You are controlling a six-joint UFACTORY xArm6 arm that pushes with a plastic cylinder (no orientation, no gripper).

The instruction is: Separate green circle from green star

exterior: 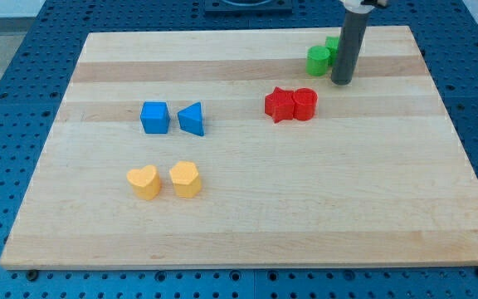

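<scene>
The green circle (318, 60) sits near the view's top right on the wooden board (247, 224). The green star (332, 42) lies just behind it, mostly hidden by my rod; only a small green part shows. The two green blocks look to be touching or nearly so. My tip (342, 82) rests on the board just right of the green circle and below the star, close against the circle's right side.
A red star (279, 105) and a red cylinder (304, 104) touch below the green blocks. A blue cube (154, 117) and blue triangle (192, 119) sit at left centre. A yellow heart (144, 181) and a yellow hexagon-like block (185, 178) lie lower left.
</scene>
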